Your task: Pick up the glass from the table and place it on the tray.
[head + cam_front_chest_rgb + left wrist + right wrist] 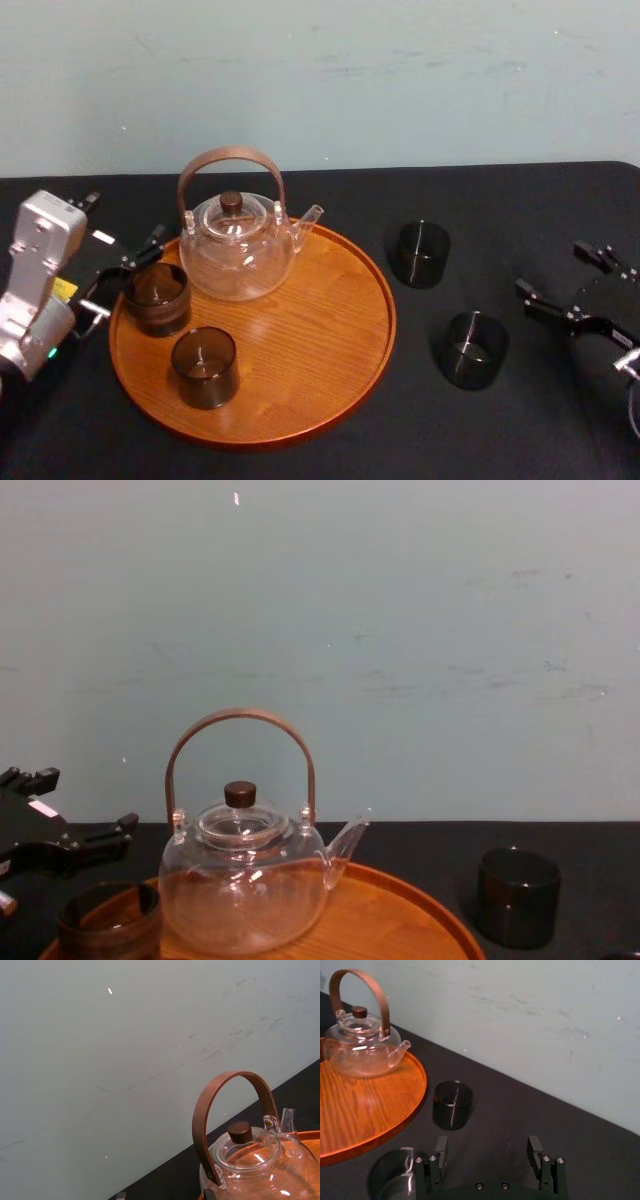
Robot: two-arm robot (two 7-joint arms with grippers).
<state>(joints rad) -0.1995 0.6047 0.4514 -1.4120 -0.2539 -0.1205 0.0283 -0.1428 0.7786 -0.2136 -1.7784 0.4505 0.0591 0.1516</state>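
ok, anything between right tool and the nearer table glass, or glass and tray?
Nothing visible. Bare black cloth lies between the open right tool and the nearer glass, and between it and the tray, whose right side is free. Left tool sits at the tray's left edge.

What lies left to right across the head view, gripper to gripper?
Left gripper → two dark glasses on the tray → clear glass teapot with curved brown handle → farther dark cylindrical glass → nearer dark cylindrical glass → right gripper.
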